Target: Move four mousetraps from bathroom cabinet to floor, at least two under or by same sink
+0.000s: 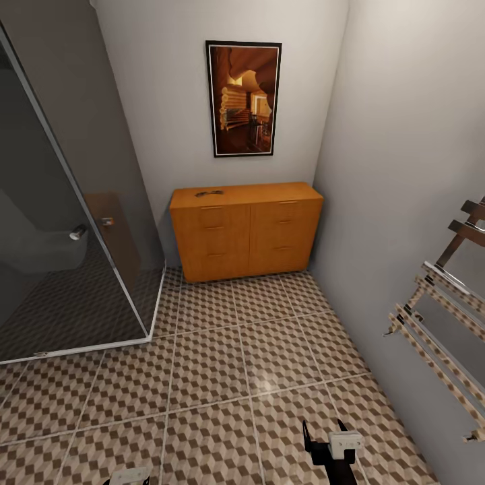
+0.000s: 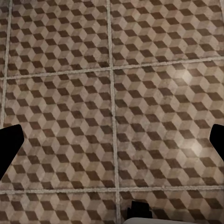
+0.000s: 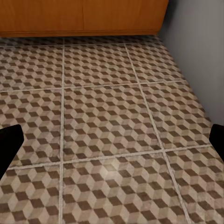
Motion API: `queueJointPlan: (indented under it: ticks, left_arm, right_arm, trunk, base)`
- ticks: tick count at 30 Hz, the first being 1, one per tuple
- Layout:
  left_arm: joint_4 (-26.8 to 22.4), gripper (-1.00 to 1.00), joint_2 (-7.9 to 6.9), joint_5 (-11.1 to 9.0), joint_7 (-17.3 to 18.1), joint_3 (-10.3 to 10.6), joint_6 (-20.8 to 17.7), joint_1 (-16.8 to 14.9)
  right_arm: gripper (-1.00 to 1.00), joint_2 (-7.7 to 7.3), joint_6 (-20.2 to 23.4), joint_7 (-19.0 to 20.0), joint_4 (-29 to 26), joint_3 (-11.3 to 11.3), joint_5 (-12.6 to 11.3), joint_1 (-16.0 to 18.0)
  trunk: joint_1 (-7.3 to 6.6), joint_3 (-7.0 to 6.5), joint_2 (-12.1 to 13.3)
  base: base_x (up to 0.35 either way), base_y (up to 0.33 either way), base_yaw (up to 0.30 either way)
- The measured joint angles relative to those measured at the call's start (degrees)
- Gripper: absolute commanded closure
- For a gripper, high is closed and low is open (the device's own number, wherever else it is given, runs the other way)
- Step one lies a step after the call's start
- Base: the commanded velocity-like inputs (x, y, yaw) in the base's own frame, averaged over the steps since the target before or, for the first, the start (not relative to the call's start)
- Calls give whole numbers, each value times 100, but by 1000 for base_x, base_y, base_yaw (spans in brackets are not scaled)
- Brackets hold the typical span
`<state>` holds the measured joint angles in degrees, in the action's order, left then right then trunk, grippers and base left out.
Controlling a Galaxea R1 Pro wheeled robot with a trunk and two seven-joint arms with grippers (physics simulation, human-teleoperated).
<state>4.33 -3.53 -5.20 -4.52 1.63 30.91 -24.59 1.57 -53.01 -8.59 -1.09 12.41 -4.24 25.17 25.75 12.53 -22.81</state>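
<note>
Right gripper (image 1: 325, 426) at near edge, low over the floor (image 1: 222, 377), fingers spread, nothing between them; in the right wrist view both fingertips sit at opposite frame edges with bare tile between. Left gripper (image 1: 128, 477) barely pokes in at the near-left edge; in the left wrist view its fingertips (image 2: 9, 149) are likewise wide apart over tile, holding nothing. Floor is cube-pattern tile, brown/beige/white, pale grout, running from the robot to the far wall. Right side: towel rail (image 1: 438, 316) on the grey wall, reflecting the tile pattern. Left side: glass shower enclosure (image 1: 74, 236) with a metal frame and a small handle (image 1: 77, 232). Far: cabinet (image 1: 246, 229), orange-brown, against the far wall in the right corner, drawers all closed. On its top near the left end lies something small and dark (image 1: 209, 193), too small to identify; can't tell if it's a mousetrap. Above the cabinet, framed picture (image 1: 243, 98) on the wall.
</note>
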Motion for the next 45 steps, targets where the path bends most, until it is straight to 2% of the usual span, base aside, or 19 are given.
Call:
queueJointPlan:
  ticks: [20,23,28,31,40,45]
  left_arm:
    - [0,-100,3,0,-7,0,0,0]
    - [0,-100,74,1,-8,2,-4,0]
    - [0,-100,330,4,3,-1,-4,0]
    - [-3,-100,367,1,13,-6,-2,0]
    - [-6,-100,363,13,5,-1,-11,0]
    - [-9,-100,277,13,2,-2,-11,0]
  right_arm:
    - [-100,3,0,0,-1,0,0,0]
    - [-100,5,0,0,-1,0,0,0]
    - [-100,7,-3,0,-1,0,-2,0]
    - [-100,8,-6,0,2,0,-2,0]
    - [-100,9,-10,-1,1,0,-4,0]
    - [-100,10,-10,-1,2,1,-4,0]
  trunk:
    - [0,0,0]
    - [0,0,0]
    - [0,0,0]
    - [0,0,0]
    - [-2,0,0]
    - [-2,0,-1]
  base:
    - [0,0,0]
    - [0,0,0]
    - [0,0,0]
    - [0,0,0]
    - [108,-75,0]
    - [217,-190,3]
